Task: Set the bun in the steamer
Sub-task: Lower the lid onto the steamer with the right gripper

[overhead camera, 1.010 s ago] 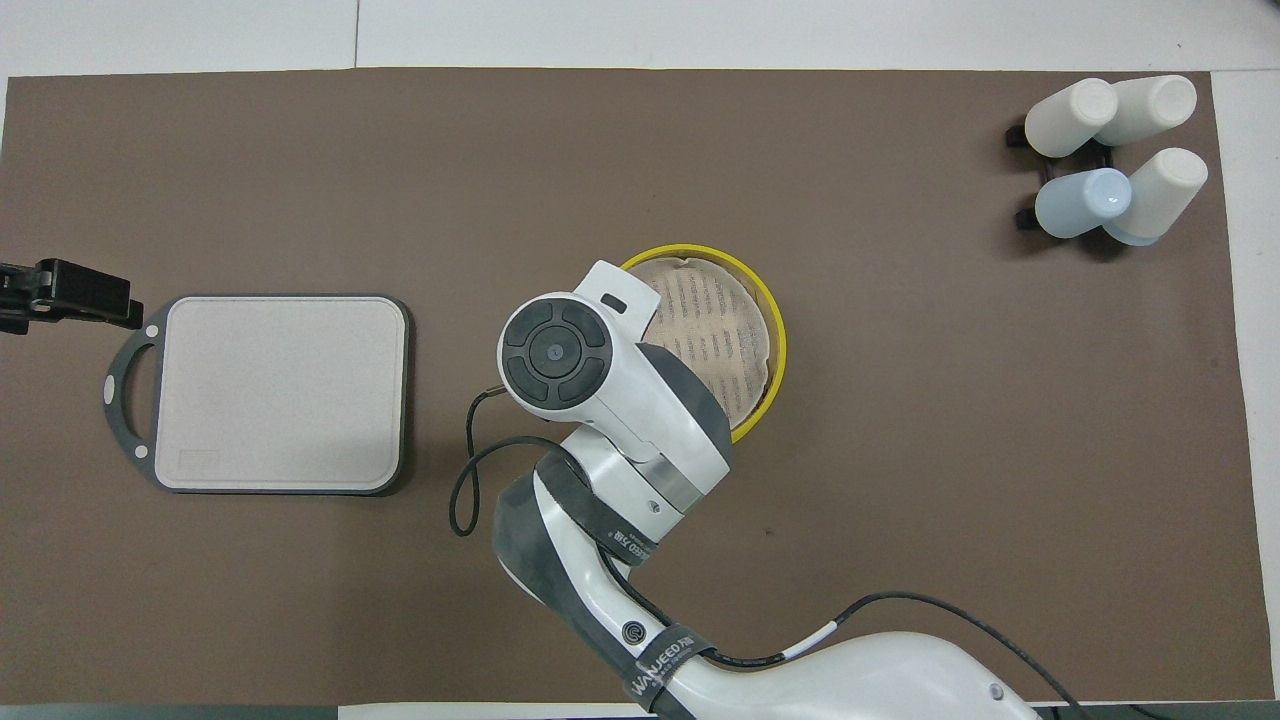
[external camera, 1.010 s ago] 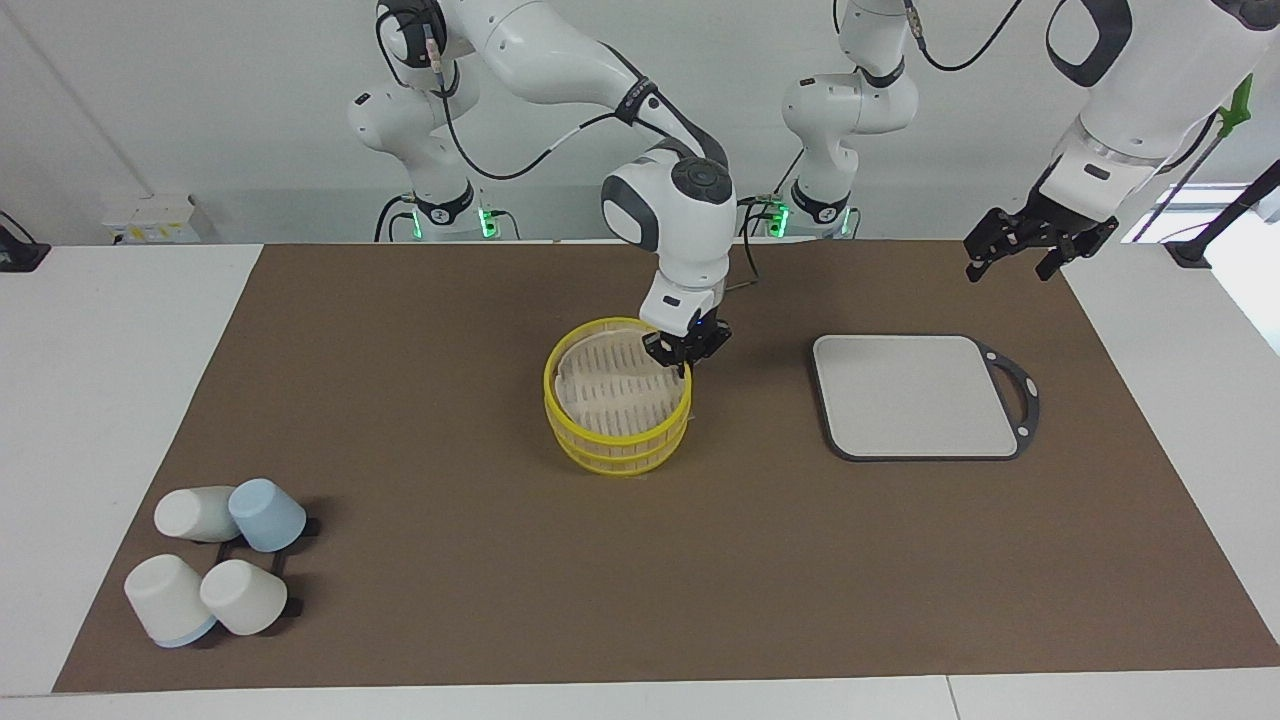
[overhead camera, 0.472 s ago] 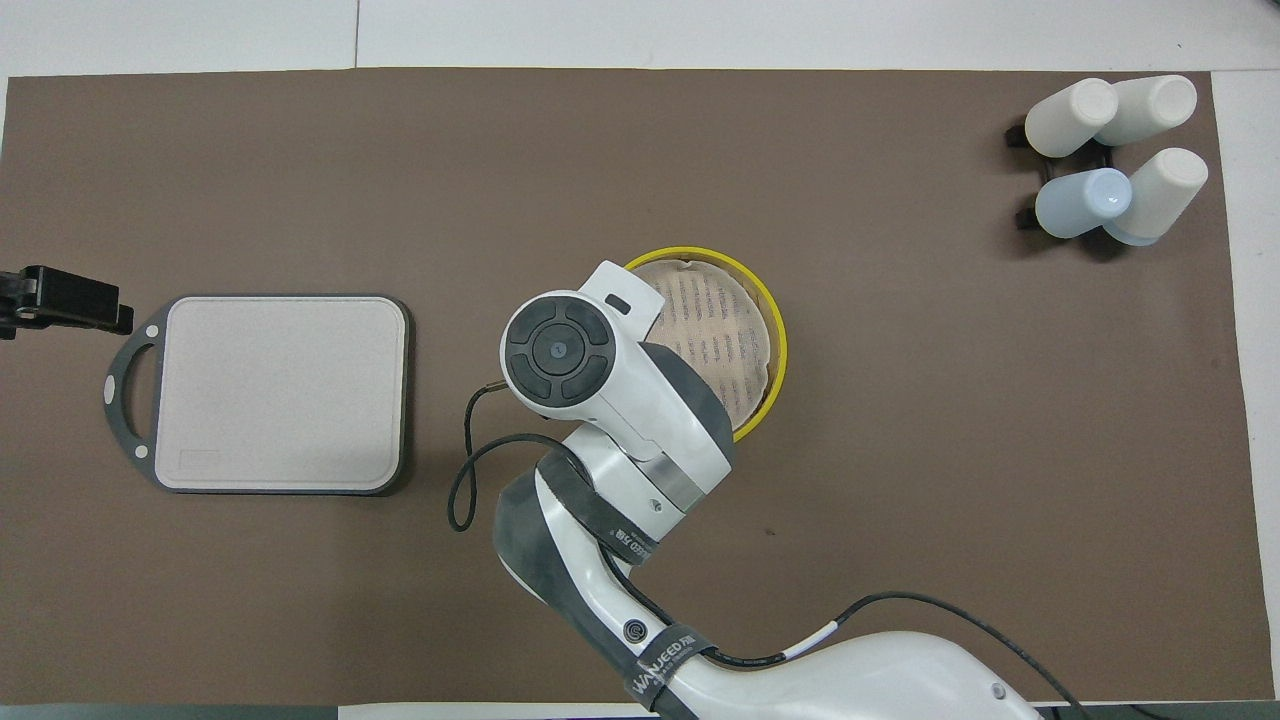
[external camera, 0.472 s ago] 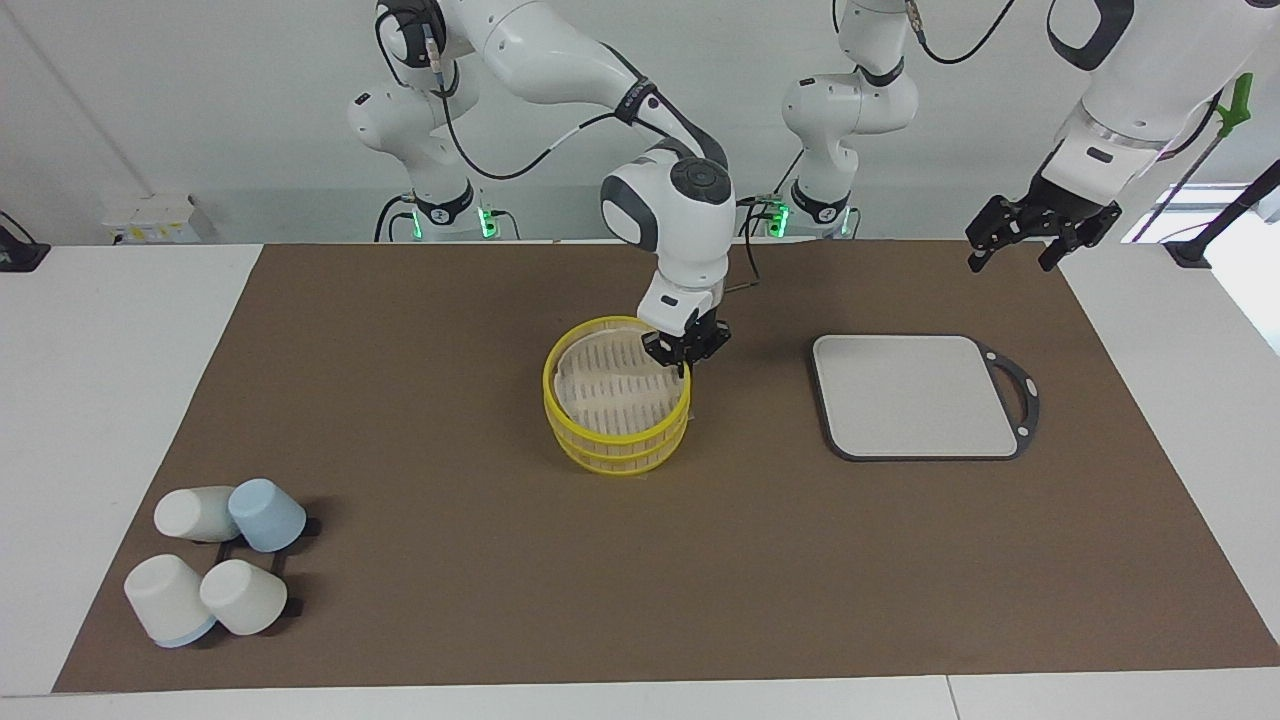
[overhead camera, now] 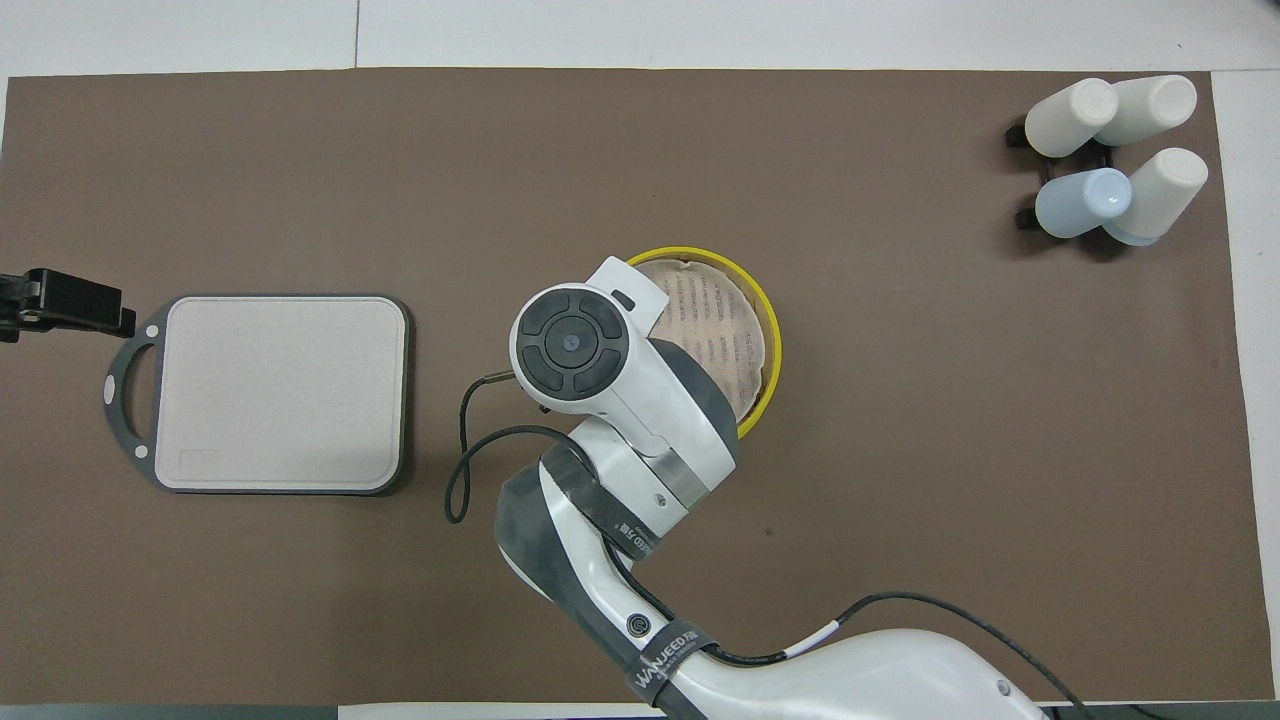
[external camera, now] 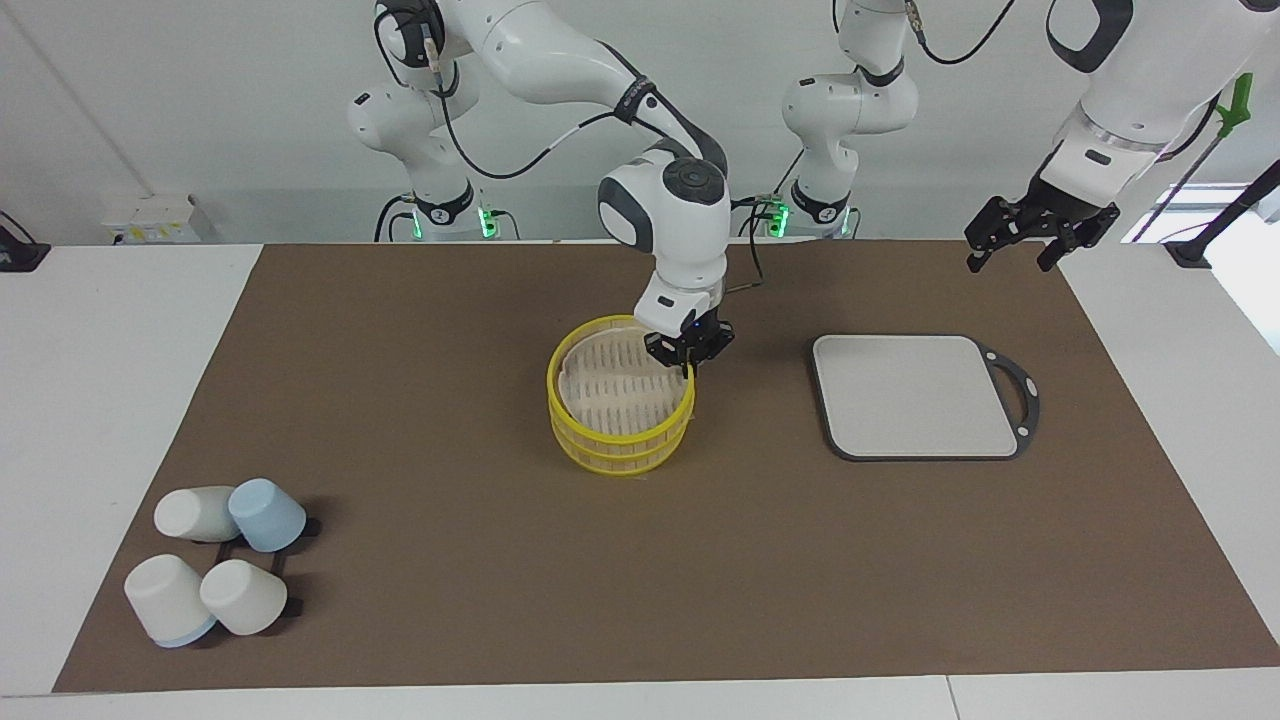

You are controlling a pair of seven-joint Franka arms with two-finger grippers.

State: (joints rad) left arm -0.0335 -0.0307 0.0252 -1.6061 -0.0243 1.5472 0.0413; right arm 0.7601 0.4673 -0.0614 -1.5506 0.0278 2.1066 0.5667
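Observation:
The yellow-rimmed two-tier steamer (external camera: 620,440) stands mid-table; in the overhead view (overhead camera: 775,345) its pale slatted floor holds nothing that I can see. No bun shows in either view. My right gripper (external camera: 686,360) is down at the steamer's rim, on the side toward the left arm's end, with its fingers closed on the rim. In the overhead view the right arm's wrist (overhead camera: 570,345) hides that gripper and part of the steamer. My left gripper (external camera: 1020,240) waits, open and empty, in the air past the grey board's handle (overhead camera: 60,300).
A grey rectangular board with a dark rim (external camera: 915,395) lies toward the left arm's end (overhead camera: 280,390). Several white and pale-blue cups (external camera: 215,565) sit on a black rack at the corner toward the right arm's end, far from the robots (overhead camera: 1110,160).
The right gripper and the steamer have shifted slightly toward the left arm's end of the table. The left gripper rose a little, then held still.

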